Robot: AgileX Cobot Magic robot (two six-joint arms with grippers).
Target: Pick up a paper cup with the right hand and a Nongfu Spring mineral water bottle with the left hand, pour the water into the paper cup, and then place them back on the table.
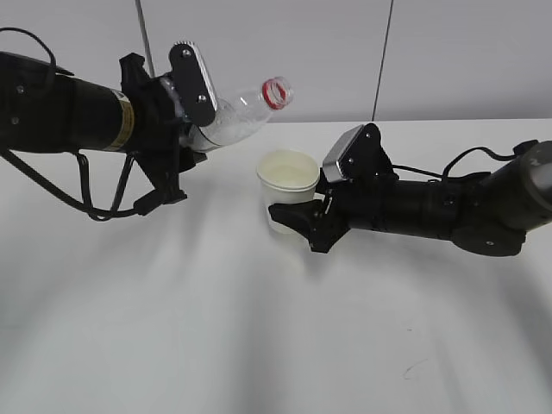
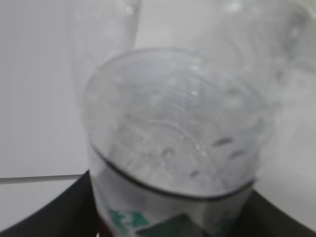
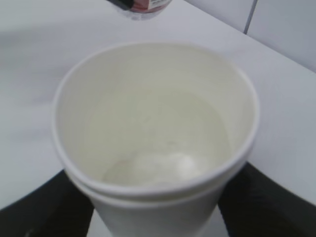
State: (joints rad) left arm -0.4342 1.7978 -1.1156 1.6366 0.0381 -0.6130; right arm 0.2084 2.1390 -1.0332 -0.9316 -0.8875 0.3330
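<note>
White worktop (image 1: 216,328) carries both arms, seen from a slanted exterior viewpoint; a small dark scuff (image 1: 414,371) marks its near right part. Left arm (image 1: 69,112), black with a yellow sticker, enters from the left and is raised above the surface; its gripper (image 1: 185,121) has the jaws closed on the lower body of the bottle (image 1: 246,112). The bottle is tilted, its base toward the gripper and its open, red-ringed mouth (image 1: 277,92) pointing up and to the right, higher than the cup (image 1: 288,185) and slightly to its left. No stream of water is visible between mouth and cup. In the left wrist view the clear bottle (image 2: 173,143) fills the frame, seen along its body, with droplets on the inner wall and a strip of green-and-white label (image 2: 148,219) at the bottom edge; the dark jaws flank it on both lower corners. Right arm (image 1: 448,207) lies low over the worktop from the right, its gripper (image 1: 302,216) with the jaws closed around the lower wall of the cup. The cup stands upright, mouth open; whether its base touches the worktop cannot be told. In the right wrist view the cup (image 3: 158,128) shows a rolled rim and clear water pooled in its lower part, with the jaws dark on either side below. The bottle's label (image 3: 145,6) shows at the top edge of that view.
</note>
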